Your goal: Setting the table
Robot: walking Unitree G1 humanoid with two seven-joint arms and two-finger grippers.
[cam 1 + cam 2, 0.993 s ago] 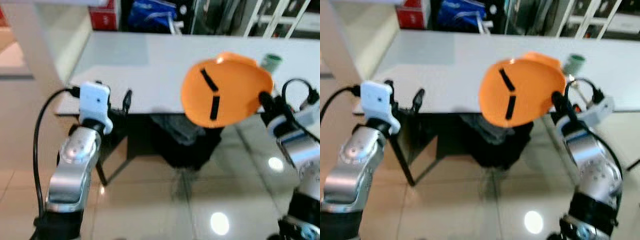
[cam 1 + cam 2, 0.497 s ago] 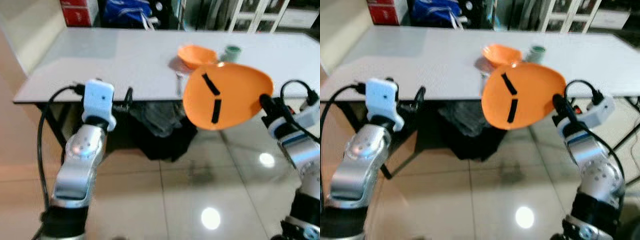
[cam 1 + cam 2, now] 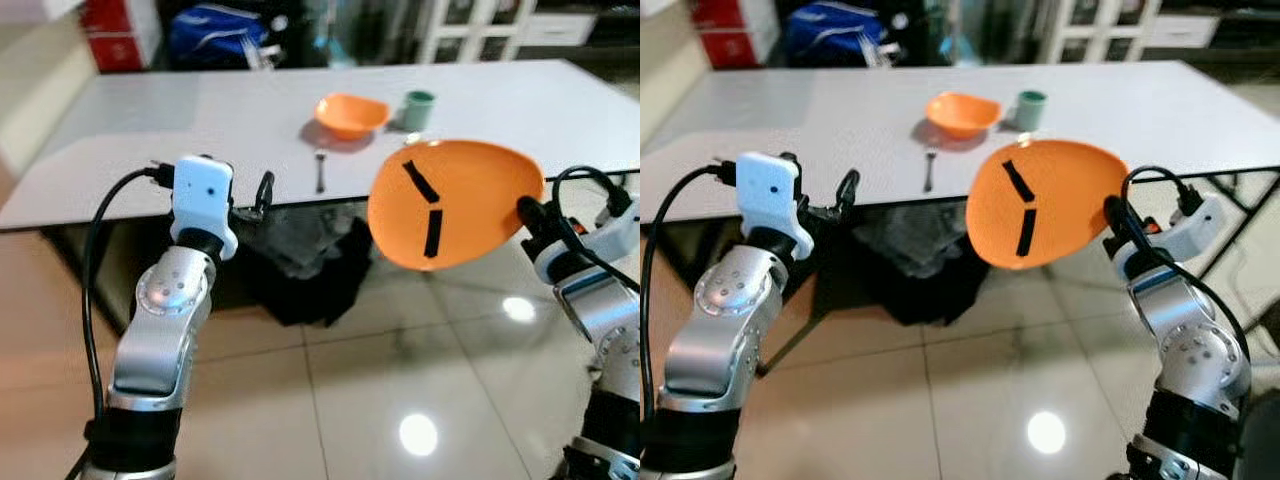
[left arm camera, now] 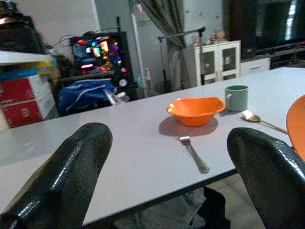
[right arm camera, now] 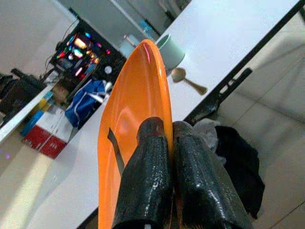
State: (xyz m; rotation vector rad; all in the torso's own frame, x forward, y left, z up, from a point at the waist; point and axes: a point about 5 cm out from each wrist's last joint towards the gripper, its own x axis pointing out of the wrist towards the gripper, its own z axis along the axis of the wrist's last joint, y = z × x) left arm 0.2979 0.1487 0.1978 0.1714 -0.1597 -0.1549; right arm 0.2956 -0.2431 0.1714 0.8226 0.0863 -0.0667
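Right pincer [image 3: 1110,215] clamped on orange plate [image 3: 1045,205] before white table [image 3: 840,120]; left pincer [image 3: 262,192] spread, empty.

The right tool [image 3: 528,212] holds an orange plate [image 3: 455,217] upright before the counter [image 3: 150,130], where a bowl [image 3: 351,113], cup [image 3: 419,108] and fork [image 3: 319,170] sit.

Silver arms, white wrist camera boxes [image 3: 204,195], black cables [image 3: 92,262], black fingers [image 4: 71,176]

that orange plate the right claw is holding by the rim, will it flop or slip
The orange plate probably stays stiff: it holds its shape upright though the right claw pinches one edge. It looks glossy and thin, so it may pivot or slip. Likely light plastic.
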